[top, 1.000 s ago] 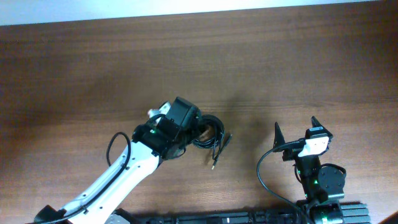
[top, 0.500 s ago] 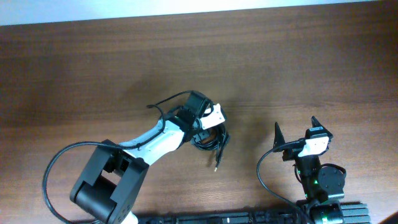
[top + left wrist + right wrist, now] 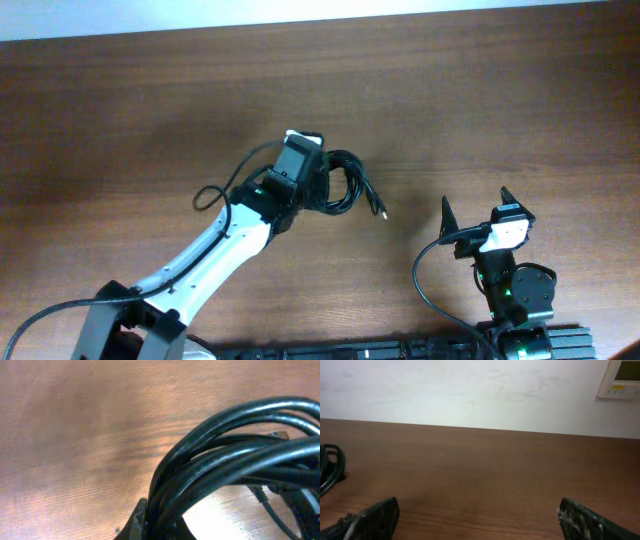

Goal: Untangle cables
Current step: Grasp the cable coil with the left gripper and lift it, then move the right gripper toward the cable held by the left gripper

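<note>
Pinching the whole cables (image 3: 345, 183) bundle mid-table (image 3: 120, 100), L gripper (image 3: 322, 190) prob. drags all cords as one knot, loose plug end (image 3: 381, 212) snagging, since R gripper (image 3: 475, 203), fingers spread, sits well apart w/ no counter-hold.

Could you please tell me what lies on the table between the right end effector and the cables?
Only bare table: in the overhead view nothing sits between the cables, whose plug end trails that way, and the right end effector.
</note>
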Controlling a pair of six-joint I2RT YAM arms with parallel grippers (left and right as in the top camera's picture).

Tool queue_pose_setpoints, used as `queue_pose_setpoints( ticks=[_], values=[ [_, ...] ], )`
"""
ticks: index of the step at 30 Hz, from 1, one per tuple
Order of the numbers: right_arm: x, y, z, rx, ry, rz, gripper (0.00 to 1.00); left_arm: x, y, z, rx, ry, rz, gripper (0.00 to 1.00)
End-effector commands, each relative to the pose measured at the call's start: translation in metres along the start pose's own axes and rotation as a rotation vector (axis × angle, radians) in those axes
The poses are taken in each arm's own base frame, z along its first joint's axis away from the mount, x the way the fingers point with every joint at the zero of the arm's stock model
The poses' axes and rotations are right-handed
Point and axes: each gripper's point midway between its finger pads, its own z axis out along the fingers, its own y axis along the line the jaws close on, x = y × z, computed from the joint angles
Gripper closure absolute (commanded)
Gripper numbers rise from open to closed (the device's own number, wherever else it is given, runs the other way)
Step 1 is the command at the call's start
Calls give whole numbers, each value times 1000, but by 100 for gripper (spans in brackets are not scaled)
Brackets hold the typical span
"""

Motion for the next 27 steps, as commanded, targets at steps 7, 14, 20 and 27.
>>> queue_pose_setpoints(
  ticks=[7,14,20,27],
  values=[
    [2,0,0,1,2,2,0,-2,7,-9,-15,11,-252,100],
    [2,0,0,1,2,2,0,6,17,-10,-80,5,-1005,100],
    [2,0,0,1,2,2,0,7,18,-11,-81,11,-904,100],
    [-4,62,-11,-347,161,989,0,2,16,-22,-58,-5,-792,100]
  ],
)
